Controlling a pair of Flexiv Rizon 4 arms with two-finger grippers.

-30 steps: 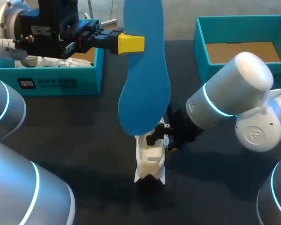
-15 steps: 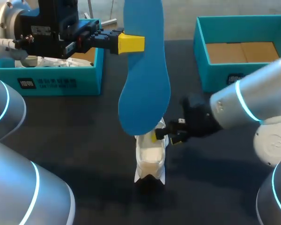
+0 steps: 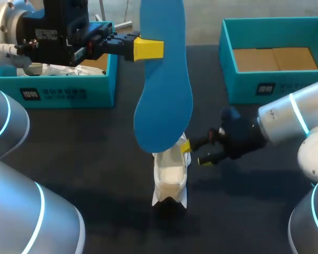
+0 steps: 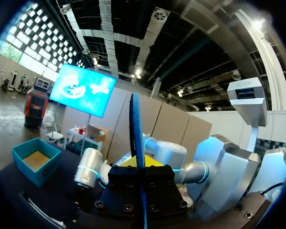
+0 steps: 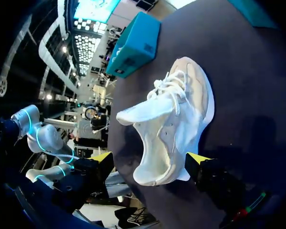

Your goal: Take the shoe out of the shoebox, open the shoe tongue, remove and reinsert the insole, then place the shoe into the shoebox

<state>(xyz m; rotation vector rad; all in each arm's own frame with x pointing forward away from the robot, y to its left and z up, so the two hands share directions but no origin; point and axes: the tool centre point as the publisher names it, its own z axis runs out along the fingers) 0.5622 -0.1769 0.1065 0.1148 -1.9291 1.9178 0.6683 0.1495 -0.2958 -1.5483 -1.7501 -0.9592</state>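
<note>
Dark table (image 3: 85, 153), seen from above and behind the robot. The left arm (image 3: 21, 211) enters at the left and the right arm (image 3: 297, 116) at the right.

Two teal shoeboxes stand at the far edge, well apart. The left shoebox (image 3: 95, 92) holds a pale shoe. The right shoebox (image 3: 238, 84) shows a bare brown cardboard floor.

The blue insole (image 3: 164, 95) hangs upright above the middle of the table, between the two boxes. Its lower end overlaps the far part of the shoe in the head view. In the left wrist view the insole (image 4: 135, 124) appears edge-on, rising straight out from between the fingers.

The white shoe (image 3: 170, 177) rests on the table near the middle, outside both boxes. In the right wrist view the shoe (image 5: 174, 124) has its laces slack and its tongue pulled out from the opening.

The left gripper (image 3: 148, 48) is raised at the far left and pinches the upper part of the insole.

The right gripper (image 3: 195, 153) lies low, just right of the shoe, with its fingers spread. Its far fingertip is at the shoe's collar; whether it touches cannot be told. Its near fingertip stands apart from the shoe.
</note>
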